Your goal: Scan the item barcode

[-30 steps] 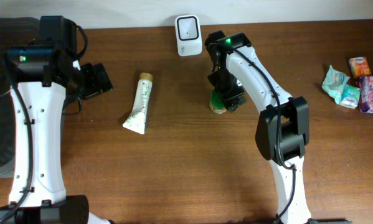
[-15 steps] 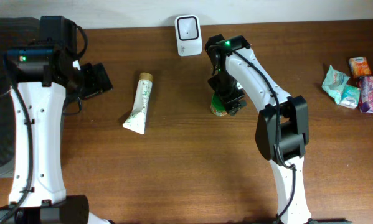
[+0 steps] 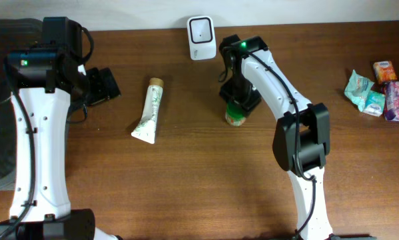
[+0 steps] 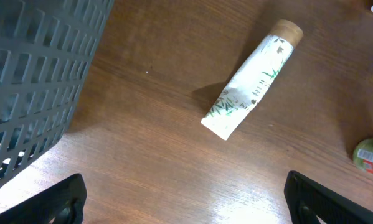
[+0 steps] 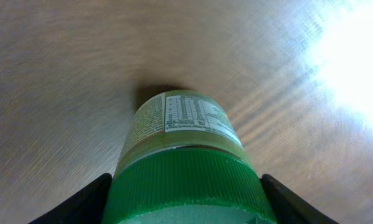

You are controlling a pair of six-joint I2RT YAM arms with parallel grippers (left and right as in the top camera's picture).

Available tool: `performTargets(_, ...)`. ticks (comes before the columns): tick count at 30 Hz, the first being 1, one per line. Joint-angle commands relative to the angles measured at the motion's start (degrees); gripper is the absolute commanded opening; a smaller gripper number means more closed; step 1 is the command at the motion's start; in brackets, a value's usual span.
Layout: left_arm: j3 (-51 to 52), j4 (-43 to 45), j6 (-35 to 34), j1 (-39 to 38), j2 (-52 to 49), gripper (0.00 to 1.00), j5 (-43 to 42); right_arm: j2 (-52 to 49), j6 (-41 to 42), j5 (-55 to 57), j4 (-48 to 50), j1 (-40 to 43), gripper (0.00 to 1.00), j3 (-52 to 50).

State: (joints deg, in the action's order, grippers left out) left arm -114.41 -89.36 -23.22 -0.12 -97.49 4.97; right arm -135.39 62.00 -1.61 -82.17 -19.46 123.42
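The item is a jar [image 3: 234,116] with a green ribbed lid [image 5: 186,186] and a printed label. It stands upright on the wooden table, a little right of centre. My right gripper [image 3: 238,100] comes down over it from above. Its two black fingers [image 5: 80,205] press against opposite sides of the lid, shut on it. The white barcode scanner [image 3: 201,29] stands at the table's far edge, up and left of the jar. My left gripper [image 3: 102,85] hovers wide open over bare wood at the left, with nothing between its fingers. In the left wrist view the jar [image 4: 370,155] shows at the right edge.
A white tube with a tan cap [image 3: 149,112] lies between the two arms, also in the left wrist view [image 4: 251,78]. A grey mesh basket [image 4: 30,81] stands at the far left. Several small packets [image 3: 379,87] lie at the right edge.
My right gripper has turned and settled over the jar, and its fingers have closed in onto the lid. The left arm has not moved.
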Motion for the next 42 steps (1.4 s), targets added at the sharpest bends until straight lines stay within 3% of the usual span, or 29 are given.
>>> performTargets(1,0.0,-0.1,-0.3,0.4,1.0,0.99,0.5,0.0,-24.5,-0.3,-0.1,-0.1,0.66,5.3)
performTargets(5,0.0,-0.1,-0.3,0.4,1.0,0.99,0.5,0.0,-43.3,-0.3,-0.6,-0.1,0.65,4.7)
performTargets(10,0.0,-0.1,-0.3,0.4,1.0,0.99,0.5,0.0,-56.7,0.2,-0.3,-0.1,0.68,4.1)
performTargets(12,0.0,0.0,-0.3,0.4,1.0,0.99,0.5,0.0,-57.3,0.8,0.2,0.0,0.68,3.8)
performTargets(14,0.0,-0.1,-0.3,0.4,1.0,0.99,0.5,0.0,-57.0,0.7,0.3,0.0,0.72,3.8)
performTargets(16,0.0,-0.1,-0.3,0.4,1.0,0.99,0.5,0.0,-57.1,0.8,0.0,-0.1,0.99,3.7)
performTargets(18,0.0,-0.1,-0.3,0.4,1.0,0.99,0.5,0.0,-54.5,0.8,0.1,-0.1,0.99,3.8)
performTargets(21,0.0,-0.1,-0.3,0.4,1.0,0.99,0.5,0.0,-44.0,0.8,-0.4,0.1,0.99,5.0)
performTargets(26,0.0,-0.1,-0.3,0.4,1.0,0.99,0.5,0.0,-29.1,0.7,-9.3,0.1,0.99,16.1)
performTargets(30,0.0,-0.1,-0.3,0.4,1.0,0.99,0.5,0.0,-28.3,-0.8,-12.2,-0.1,0.99,19.2)
performTargets(42,0.0,-0.1,-0.3,0.4,1.0,0.99,0.5,0.0,-23.4,0.0,-3.5,0.3,0.99,4.2)
